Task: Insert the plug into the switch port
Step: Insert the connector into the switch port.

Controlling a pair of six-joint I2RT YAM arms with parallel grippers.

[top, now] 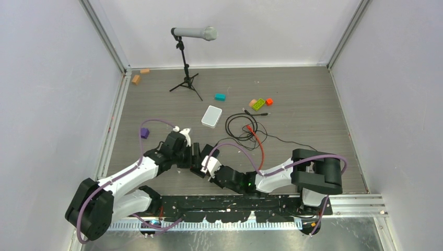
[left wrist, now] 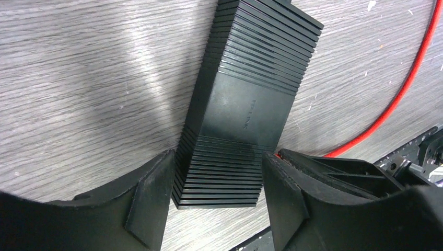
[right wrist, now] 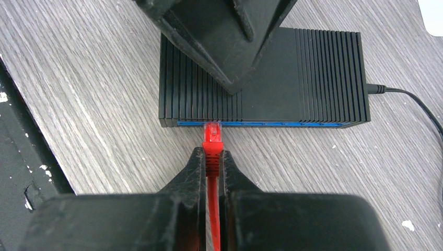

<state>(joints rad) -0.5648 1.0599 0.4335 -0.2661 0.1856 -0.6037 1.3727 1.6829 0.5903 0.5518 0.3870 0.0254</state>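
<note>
**Red cable plug held at the blue port edge of a black network switch**

Seen from the right wrist, the right tool (right wrist: 211,162) is clenched on the ribbed red boot just behind the plug (right wrist: 212,132), a small clear-tipped connector ending a thin red cable (left wrist: 412,78). The plug points straight ahead out of the tool. Its long axis runs square to the blue front edge of the switch (right wrist: 313,78), a flat black rectangular box with ribbed ends that lies on the grey wood-grain table (left wrist: 78,78). The clear tip meets that blue strip near its left end, where the switch port (right wrist: 212,124) lies. Whether the tip has entered the socket or only touches its mouth cannot be told.

The left tool (left wrist: 217,183) comes down over the switch from the far side, with a fingertip over the top of the box. Whether it presses firmly or only hovers over the box cannot be told.

A thin black lead (right wrist: 412,99) leaves the switch's right end.

By my judgement the right arm does the inserting, pushing along the plug's own axis, while the left arm braces the box against sliding away.
</note>
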